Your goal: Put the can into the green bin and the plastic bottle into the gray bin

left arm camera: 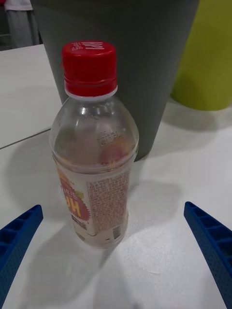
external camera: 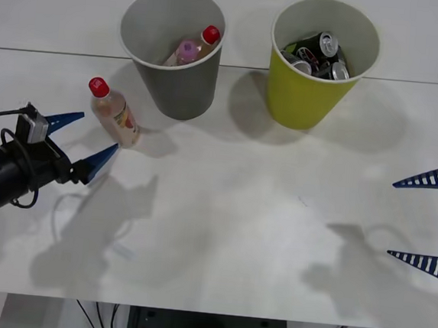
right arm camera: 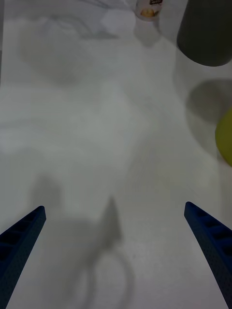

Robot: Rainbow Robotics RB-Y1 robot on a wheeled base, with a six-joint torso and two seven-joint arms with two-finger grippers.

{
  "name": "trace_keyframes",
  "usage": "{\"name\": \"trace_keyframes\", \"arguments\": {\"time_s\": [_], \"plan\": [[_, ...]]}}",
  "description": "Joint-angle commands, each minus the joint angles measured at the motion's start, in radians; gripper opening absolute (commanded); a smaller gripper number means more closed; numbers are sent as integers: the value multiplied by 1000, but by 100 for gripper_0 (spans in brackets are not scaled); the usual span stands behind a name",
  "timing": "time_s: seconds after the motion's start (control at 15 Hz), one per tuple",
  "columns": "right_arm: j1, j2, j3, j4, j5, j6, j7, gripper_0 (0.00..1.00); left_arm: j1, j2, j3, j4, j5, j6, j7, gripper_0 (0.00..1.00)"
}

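1. The plastic bottle (external camera: pixel 114 113) is standing upright on the white table (external camera: pixel 230 211), with its long axis vertical and its red cap (left arm camera: pixel 90 66) pointing up. It is standing just beside the gray bin (external camera: pixel 174 49), on the robot's left side of it.
2. The cap is carrying pale raised letters, but I cannot read them. The label is showing part of big yellow letters on red, and a panel of very small print that is too fine to read.
3. The bottle is made of clear smooth plastic with a rounded shoulder, and pale liquid is sitting low inside.
4. The gray bin is round and tapered, and it is holding a pink-capped bottle (external camera: pixel 186 51) and a red-capped one.
5. The green bin (external camera: pixel 320 61), of the same shape, is standing beside it and holding several cans (external camera: pixel 321 54).
6. The left end effector (external camera: pixel 83 143) is hovering near the bottle with its blue ribbed fingers spread wide, not touching it.
7. The right end effector (external camera: pixel 429 221) is waiting at the table's right edge, fingers also apart.
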Motion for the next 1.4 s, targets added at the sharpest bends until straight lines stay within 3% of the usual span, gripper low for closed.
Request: {"name": "trace_keyframes", "arguments": {"time_s": [0.07, 0.87, 1.33, 1.4], "plan": [[0, 0, 0, 0, 0, 0, 0, 100, -39, -14, 0, 69, 17, -2, -76, 100], [0, 0, 0, 0, 0, 0, 0, 100, -161, -104, 2, 187, -15, 27, -133, 100], [0, 0, 0, 0, 0, 0, 0, 100, -224, -110, -18, 254, -27, 30, -134, 100], [0, 0, 0, 0, 0, 0, 0, 100, -224, -113, -17, 254, -27, 30, -134, 71]]}}
